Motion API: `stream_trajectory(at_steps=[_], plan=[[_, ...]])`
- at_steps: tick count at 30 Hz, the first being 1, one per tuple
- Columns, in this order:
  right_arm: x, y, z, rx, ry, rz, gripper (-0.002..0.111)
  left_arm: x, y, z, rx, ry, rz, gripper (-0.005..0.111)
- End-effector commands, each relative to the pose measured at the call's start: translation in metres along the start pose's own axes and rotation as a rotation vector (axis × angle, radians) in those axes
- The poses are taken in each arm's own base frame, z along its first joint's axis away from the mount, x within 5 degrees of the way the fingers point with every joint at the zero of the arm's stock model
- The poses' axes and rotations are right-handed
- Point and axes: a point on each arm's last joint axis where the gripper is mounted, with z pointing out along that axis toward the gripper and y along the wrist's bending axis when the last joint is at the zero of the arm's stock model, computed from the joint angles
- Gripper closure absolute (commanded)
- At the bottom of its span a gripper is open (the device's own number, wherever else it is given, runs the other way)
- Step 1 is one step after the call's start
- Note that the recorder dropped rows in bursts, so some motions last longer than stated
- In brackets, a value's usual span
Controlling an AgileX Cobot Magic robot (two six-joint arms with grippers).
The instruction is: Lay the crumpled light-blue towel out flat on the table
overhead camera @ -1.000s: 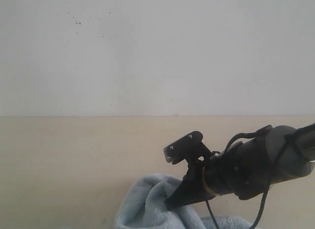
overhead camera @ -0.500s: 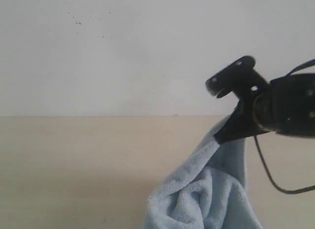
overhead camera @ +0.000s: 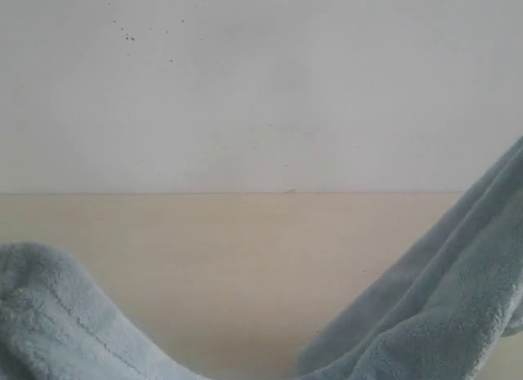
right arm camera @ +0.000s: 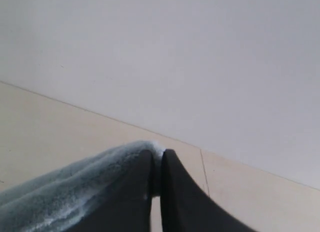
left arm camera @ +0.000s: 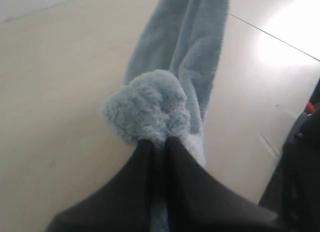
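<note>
The light-blue towel (overhead camera: 445,302) hangs above the beige table (overhead camera: 237,257), stretched between both grippers. In the exterior view one fluffy end (overhead camera: 49,315) shows at the lower left and a long fold rises toward the right edge; neither gripper shows there. In the left wrist view my left gripper (left arm camera: 159,142) is shut on a bunched clump of towel (left arm camera: 150,110), and the cloth trails away across the table. In the right wrist view my right gripper (right arm camera: 157,153) is shut on a thin edge of the towel (right arm camera: 90,179), held well above the tabletop.
A white wall (overhead camera: 261,86) stands behind the table's far edge. A thin seam line (left arm camera: 272,37) crosses the tabletop in the left wrist view. Dark robot hardware (left arm camera: 302,162) sits at that view's right edge.
The right gripper has lifted the towel up and off to the right, leaving the exterior view. The towel now spans from lower left to right edge, where before it was a heap.
</note>
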Motion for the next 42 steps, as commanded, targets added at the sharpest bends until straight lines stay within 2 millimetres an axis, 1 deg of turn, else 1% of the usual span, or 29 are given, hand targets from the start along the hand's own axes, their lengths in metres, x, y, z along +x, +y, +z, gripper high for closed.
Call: stream_trajectory(at_steps=[1, 5, 8, 9, 14, 18, 23, 26, 31, 36, 39, 42], plan=[[0.006, -0.021, -0.025, 0.062, 0.008, -0.013, 0.106, 0.000, -0.001, -0.014, -0.122, -0.052, -0.008, 0.102], [0.013, -0.034, -0.043, 0.103, 0.024, -0.027, 0.106, 0.007, -0.002, -0.028, -0.233, -0.062, 0.000, 0.102], [0.017, -0.043, -0.057, 0.118, 0.016, -0.008, 0.106, 0.012, -0.006, -0.037, -0.283, -0.080, -0.014, 0.102], [0.021, -0.048, -0.068, 0.120, 0.003, 0.022, 0.106, 0.014, -0.009, -0.043, -0.303, -0.103, -0.019, 0.102], [0.031, -0.060, -0.092, 0.118, -0.020, 0.065, 0.106, 0.021, -0.022, -0.057, -0.313, -0.181, -0.015, 0.102], [0.042, -0.066, -0.106, 0.108, -0.002, 0.048, 0.106, 0.028, -0.030, -0.069, -0.348, -0.210, -0.003, 0.102], [0.051, -0.073, -0.120, 0.126, -0.004, 0.060, 0.106, 0.039, -0.037, -0.086, -0.431, -0.206, -0.003, 0.102], [0.057, -0.078, -0.129, 0.136, -0.014, 0.080, 0.106, 0.044, -0.045, -0.095, -0.432, -0.206, 0.010, 0.102], [0.065, -0.083, -0.142, 0.132, -0.031, 0.085, 0.106, 0.041, -0.058, -0.113, -0.449, -0.277, 0.049, 0.102], [0.075, -0.085, -0.152, 0.106, -0.033, 0.103, 0.106, 0.036, -0.069, -0.128, -0.455, -0.298, 0.062, 0.102], [0.076, -0.085, -0.154, 0.103, -0.029, 0.072, 0.106, 0.038, -0.066, -0.131, -0.507, -0.270, 0.072, 0.102], [0.074, -0.081, -0.148, 0.069, -0.007, 0.012, 0.106, 0.043, -0.051, -0.127, -0.607, -0.204, 0.030, 0.102]])
